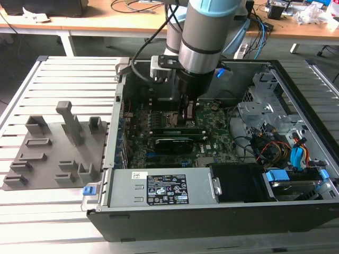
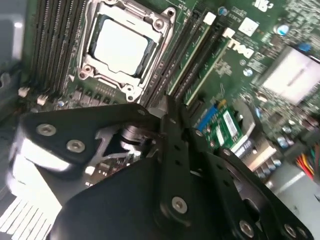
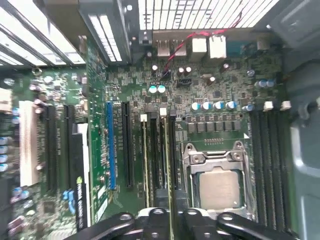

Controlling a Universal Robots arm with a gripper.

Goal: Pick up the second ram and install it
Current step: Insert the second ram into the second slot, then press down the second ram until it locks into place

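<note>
The second ram [image 3: 164, 150] is a thin green stick standing on edge in a black memory slot beside the CPU socket [image 3: 220, 187]. It also appears in the second wrist view [image 2: 192, 57] and, faintly, in the exterior view [image 1: 179, 128]. My gripper [image 3: 170, 214] reaches down inside the open computer case [image 1: 296, 95], with its black fingers drawn close on either side of the stick's near end. In the second wrist view the gripper [image 2: 169, 107] meets that same end. In the exterior view the gripper [image 1: 186, 117] hangs just over the slots.
Another green stick [image 3: 145, 155] sits two slots further from the socket. Empty black slots [image 3: 267, 160] lie on the socket's other side. A grey holder tray [image 1: 53, 153] lies outside the case at the exterior view's left. A power supply [image 1: 159, 190] and drive cables [image 1: 275, 148] crowd the case.
</note>
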